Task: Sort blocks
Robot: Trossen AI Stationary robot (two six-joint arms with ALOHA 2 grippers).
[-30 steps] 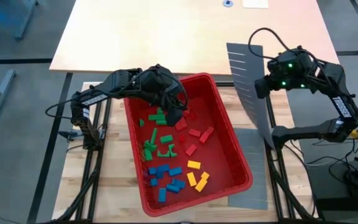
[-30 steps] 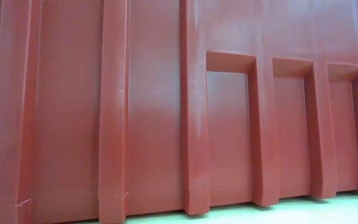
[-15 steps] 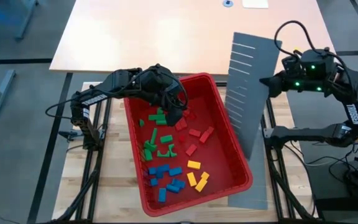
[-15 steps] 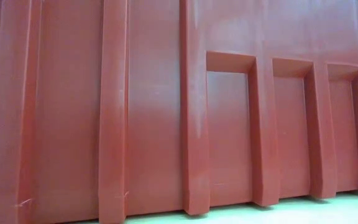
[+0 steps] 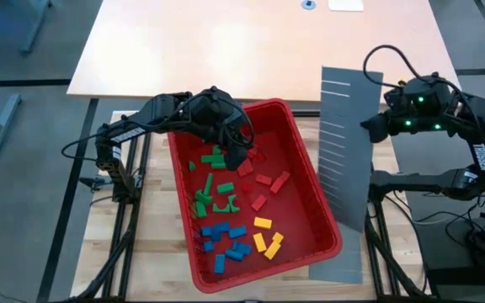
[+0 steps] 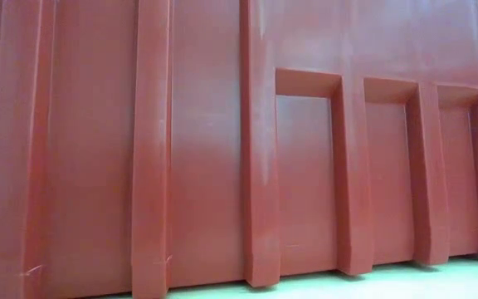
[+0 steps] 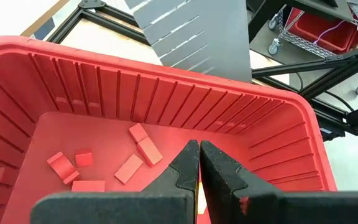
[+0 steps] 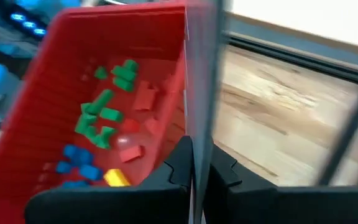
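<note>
- Right claw (image 5: 375, 128) is clenched on the edge of a grey slotted panel (image 5: 348, 143); over the last second I've moved it, already raised, to the right, away from the red bin (image 5: 310, 181), and it's now held tilted with more of its slotted face showing from above.
- Left claw (image 5: 236, 153) hasn't budged: it's down inside the bin, fingers (image 7: 188, 163) pinched together, with a sliver of yellow between them, though I can't tell if that's a held block.
- The blocks (image 5: 226, 206) are all in the bin, already in loose colour clumps.
- My guess: the panel goes in as a divider next.
</note>
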